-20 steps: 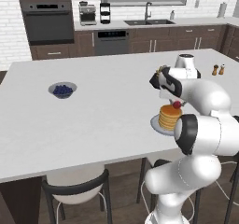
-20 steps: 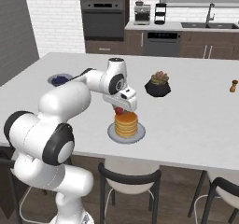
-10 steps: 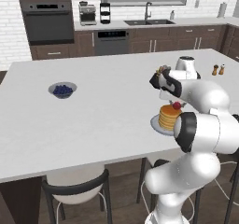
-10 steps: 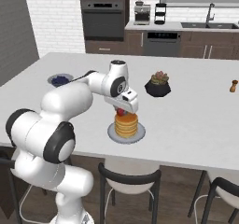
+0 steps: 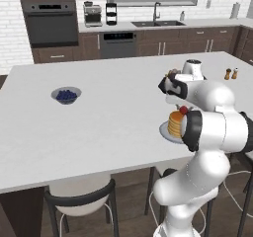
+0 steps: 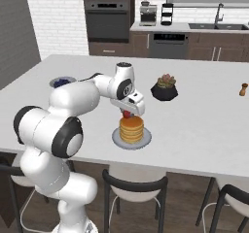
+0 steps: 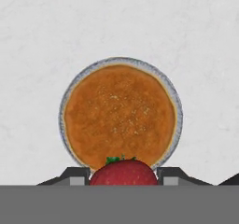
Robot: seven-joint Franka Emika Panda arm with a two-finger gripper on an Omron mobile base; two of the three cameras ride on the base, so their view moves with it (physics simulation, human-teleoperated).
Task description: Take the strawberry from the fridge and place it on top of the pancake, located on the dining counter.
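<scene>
White and broad, the dining counter (image 6: 204, 125) is filling the foreground of a dark-wood kitchen, with an oven and a sink along the brick wall behind it. Near its front edge the pancake (image 6: 132, 128) is sitting as a golden stack on a small grey plate (image 6: 116, 139), and everything else is best placed from that stack: a dark pot with a plant (image 6: 164, 88) is standing beyond it and to its right, well apart; a bowl of blueberries (image 5: 66, 95) is lying far off to its left.

The gripper (image 6: 128, 112) is hanging directly above the pancake, pointing down, its two fingers pinching the strawberry (image 7: 123, 172) from opposite sides. From the hand view the fruit is lining up with the near rim of the stack rather than its middle, though that may be the camera's offset. Whether the berry is already touching the top pancake is hard to judge; in the right base view it appears to be just above it.

The strawberry is likely light, soft and easily bruised, and being rounded it may roll once freed. The present hold across its widest part, below the green cap, looks like the sensible one. The pancake top is flat and slightly yielding, so a low, gentle release near the centre should be helping it settle.
</scene>
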